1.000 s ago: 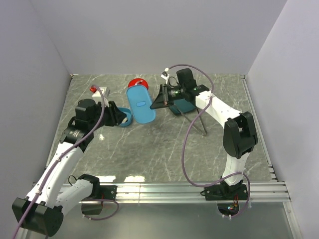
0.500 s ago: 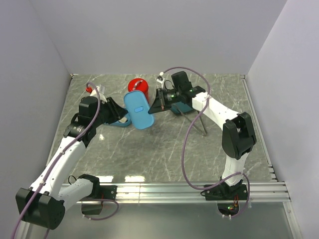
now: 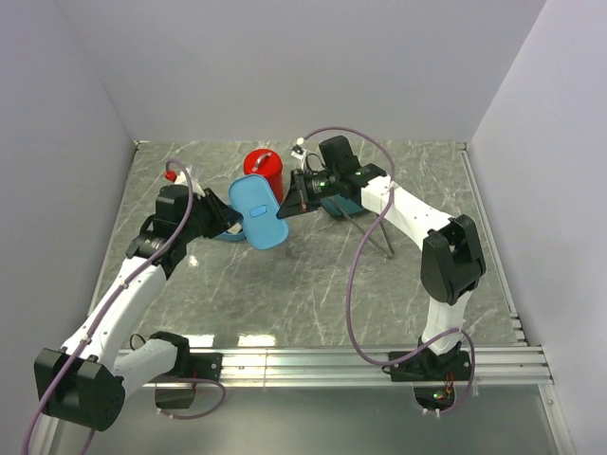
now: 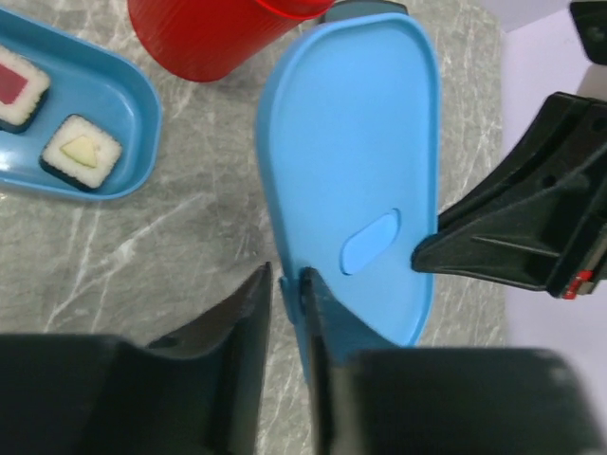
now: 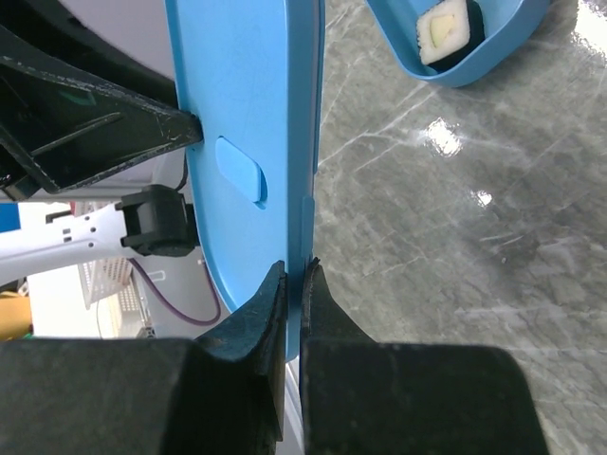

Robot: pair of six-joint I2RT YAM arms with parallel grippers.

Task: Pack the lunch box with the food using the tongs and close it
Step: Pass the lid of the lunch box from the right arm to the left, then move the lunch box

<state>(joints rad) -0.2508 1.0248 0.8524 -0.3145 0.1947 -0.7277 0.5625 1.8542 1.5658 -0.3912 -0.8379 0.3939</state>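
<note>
3 views. Top external: high at the 6 o'clock edge, tilted down toward 12, far off, takes in the whole grey marble table (image 3: 313,284). Left wrist: very close, looks past left gripper (image 4: 289,280) from the 9 o'clock side. Right wrist: very close, past right gripper (image 5: 296,270) from the 3 o'clock side. All 3 share the flat light-blue plastic lid with oval recess (image 3: 258,210). Both wrist views share the shallow light-blue plastic box (image 4: 133,104).

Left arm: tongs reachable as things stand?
Probably not. The tongs lie on the right side, by the right arm. The left gripper straddles the lid edge, and that lid, with the right gripper clamped on it, stands between.
</note>
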